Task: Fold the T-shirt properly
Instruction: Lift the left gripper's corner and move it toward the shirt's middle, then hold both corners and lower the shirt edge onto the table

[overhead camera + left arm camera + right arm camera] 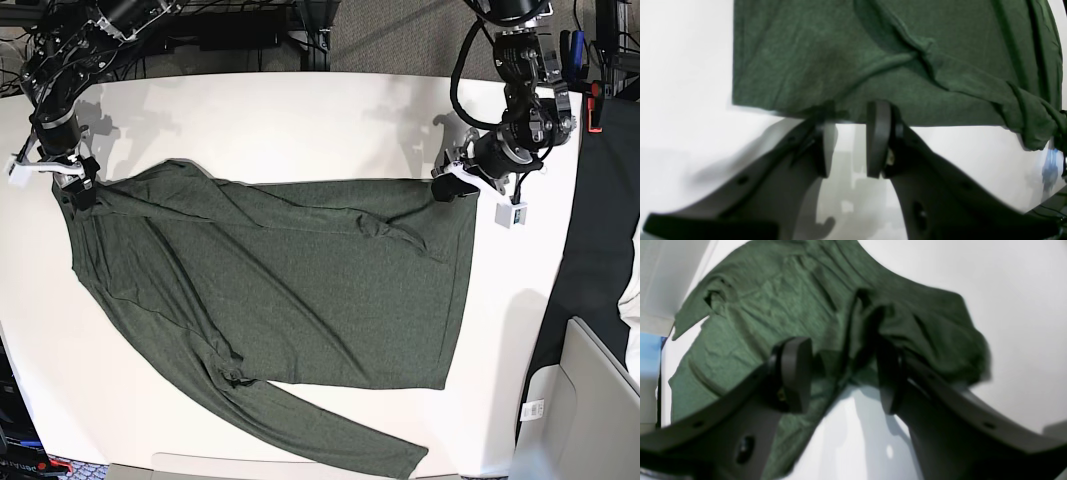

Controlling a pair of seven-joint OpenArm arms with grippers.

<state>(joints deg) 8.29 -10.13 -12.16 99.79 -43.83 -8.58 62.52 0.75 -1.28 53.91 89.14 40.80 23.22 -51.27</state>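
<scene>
**T-shirt spread on table, both jaws parted at its upper corners**

T-shirt point(300, 290): dark olive-green knit, lying spread across the white table point(300, 120), filling the centre of the base view. One long sleeve runs along the lower edge toward lower centre-right. A creased ridge of cloth crosses the upper right area of the shirt.

Left gripper point(846, 140): at the shirt's upper right corner in the base view. In the left wrist view the jaws stand apart at the hem, with bare table visible between them; no cloth is pinched.

Right gripper point(843, 373): at the shirt's upper left corner in the base view. In the right wrist view the jaws stand wide apart, released. Bunched fabric lies between and just behind them, draped against one finger.
</scene>
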